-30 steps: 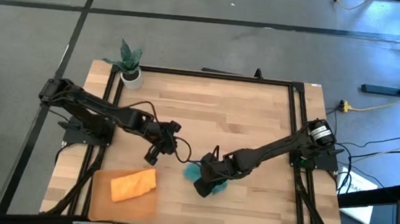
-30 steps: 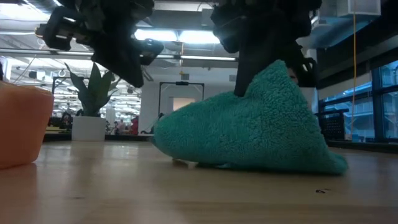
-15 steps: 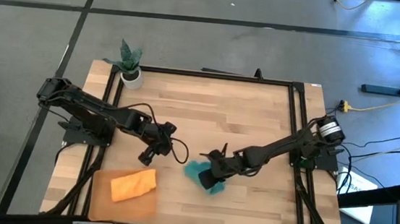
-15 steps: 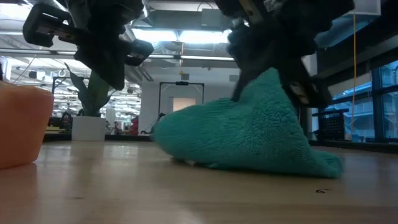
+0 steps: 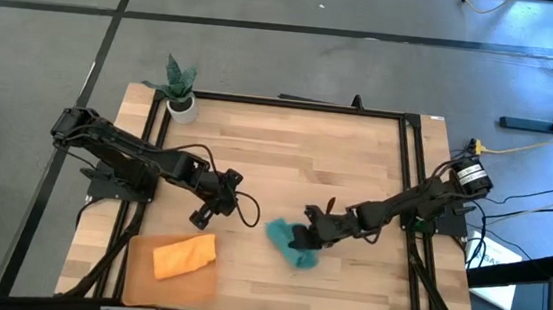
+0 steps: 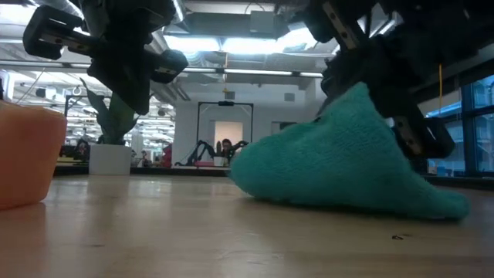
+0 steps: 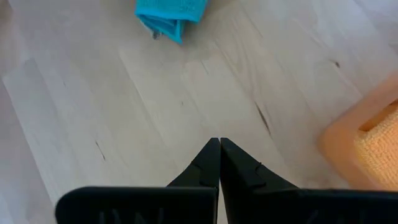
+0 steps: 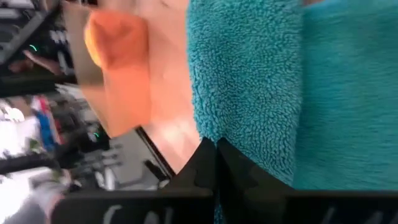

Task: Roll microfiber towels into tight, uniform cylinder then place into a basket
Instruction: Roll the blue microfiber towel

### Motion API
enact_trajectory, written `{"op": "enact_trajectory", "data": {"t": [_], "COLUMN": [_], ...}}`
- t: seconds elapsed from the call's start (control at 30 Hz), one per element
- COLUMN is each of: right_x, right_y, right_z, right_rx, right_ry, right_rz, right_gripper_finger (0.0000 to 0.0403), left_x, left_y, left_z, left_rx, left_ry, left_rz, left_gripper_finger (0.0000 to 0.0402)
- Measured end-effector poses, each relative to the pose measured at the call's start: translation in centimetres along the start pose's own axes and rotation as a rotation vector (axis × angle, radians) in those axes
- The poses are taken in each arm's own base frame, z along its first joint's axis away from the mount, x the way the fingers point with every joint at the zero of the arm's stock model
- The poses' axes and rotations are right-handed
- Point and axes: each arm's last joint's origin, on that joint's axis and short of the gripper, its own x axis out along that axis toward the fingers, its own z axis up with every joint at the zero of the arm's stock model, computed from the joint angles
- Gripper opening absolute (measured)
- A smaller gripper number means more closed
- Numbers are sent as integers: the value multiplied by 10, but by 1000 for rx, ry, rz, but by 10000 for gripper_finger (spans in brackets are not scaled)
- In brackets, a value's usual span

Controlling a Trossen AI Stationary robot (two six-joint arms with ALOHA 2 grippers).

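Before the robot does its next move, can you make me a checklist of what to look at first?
1. Orange towel already in the basket: ok.
2. Teal towel rolled into a tight cylinder: not ok, it is a loose lump on the table.
3. Right pincer at the teal towel, shut: ok; it pinches cloth.
4. Left pincer shut, holding nothing, above bare wood: ok.
5. Plant pot near the left arm but clear of it, at the back corner: ok.
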Motion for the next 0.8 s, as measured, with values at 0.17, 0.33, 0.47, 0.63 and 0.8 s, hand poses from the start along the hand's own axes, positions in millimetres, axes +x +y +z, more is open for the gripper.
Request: {"op": "enact_trajectory", "data": {"t": [0.17,0.33,0.47,0.63,0.8], "right_x": [-2,-3,-4,-6,-8], "right_y": [-16,-23,-27,-36,-45], "right_z": [-5,-14,-20,-28,-33], "right_rx": [85,140,167,222,230], "right_ry": [-64,-132,-169,-236,-251], "right_rz": [35,20,0,-57,-142], "right_gripper_finger": [3,4,10,12,13], "left_x": [0,0,0,0,0], "left_y": [0,0,0,0,0], "left_z": [0,0,0,0,0], "left_rx": [0,0,5,5,5], "left_ry": [0,0,0,0,0], "left_rz": [0,1,1,1,1], "left_gripper_finger": [0,0,0,0,0]}}
